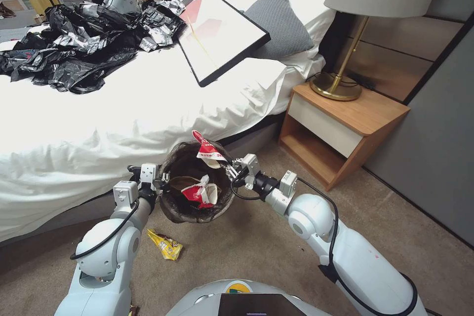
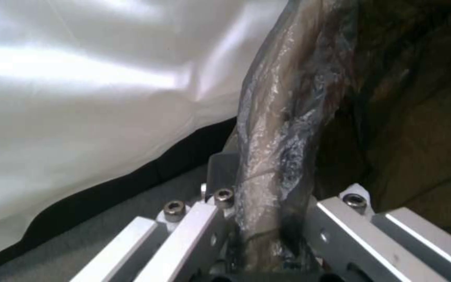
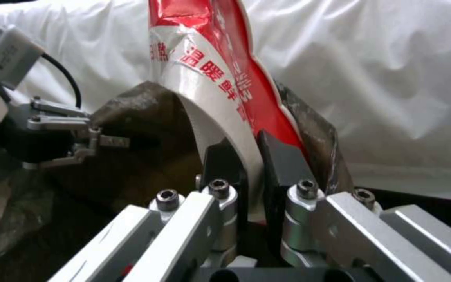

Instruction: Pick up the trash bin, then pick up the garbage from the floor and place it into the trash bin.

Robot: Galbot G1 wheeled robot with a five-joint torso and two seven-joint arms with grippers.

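Your left hand (image 1: 165, 181) grips the rim of the round brown-lined trash bin (image 1: 174, 207) so your right hand (image 1: 228, 169) can drop its pinched, crushed red-and-white paper cup (image 1: 206, 151) inside.

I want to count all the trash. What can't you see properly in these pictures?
- Bottom of the bin, head view: the liner and a red-and-white cup already inside cover whatever lies lower.
- Bin wall, left wrist view: the left gripper and liner crowd the picture.
- Cup in the right gripper, right wrist view: its top is cut off.
- Yellow wrapper, head view: print too small.
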